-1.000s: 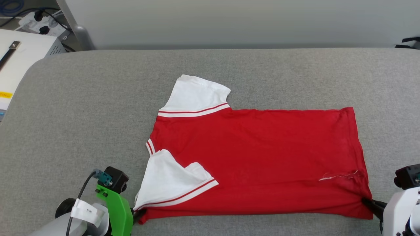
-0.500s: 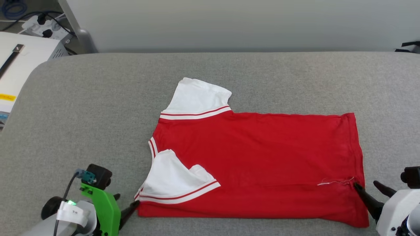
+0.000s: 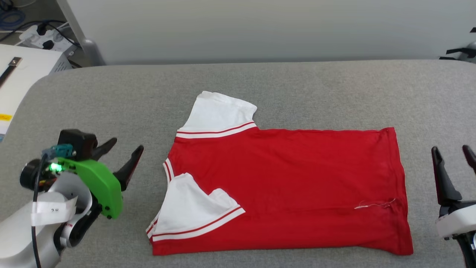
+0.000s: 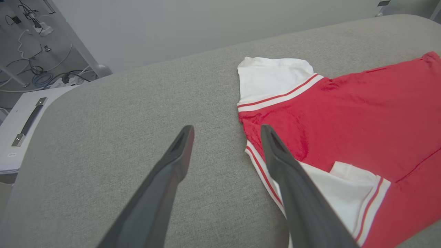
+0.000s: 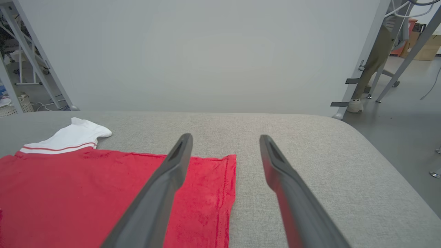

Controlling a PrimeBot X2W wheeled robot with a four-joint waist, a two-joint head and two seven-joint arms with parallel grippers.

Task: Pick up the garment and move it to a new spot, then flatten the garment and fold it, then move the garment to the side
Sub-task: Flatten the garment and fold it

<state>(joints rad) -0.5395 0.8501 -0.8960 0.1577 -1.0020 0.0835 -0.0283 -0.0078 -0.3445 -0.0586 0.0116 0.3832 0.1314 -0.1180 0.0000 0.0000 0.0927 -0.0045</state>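
Observation:
The garment point(image 3: 290, 178), a red T-shirt with white sleeves and striped trim, lies flat and plain side up on the grey table point(image 3: 111, 96). Its near sleeve is folded over the red body and its far sleeve sticks out toward the wall. My left gripper point(image 3: 126, 154) hovers open to the left of the collar, empty and clear of the cloth. At the right, beyond the hem, my right gripper point(image 3: 452, 152) is open and empty too. The garment point(image 4: 344, 117) lies right of the left fingers point(image 4: 179, 151). The hem of the garment point(image 5: 103, 193) lies a short way left of the right gripper.
A white cabinet point(image 3: 18, 70) with a metal handle stands off the table's left end, with a power strip and cables point(image 3: 41, 33) behind it. A pale wall panel point(image 3: 260, 26) runs along the far edge. A person's leg point(image 5: 370, 65) stands by metal frame legs at far right.
Both grippers have let go of the garment's near corners, opened wide, and lifted away outward. The garment lies where it was dropped, flat on the table.

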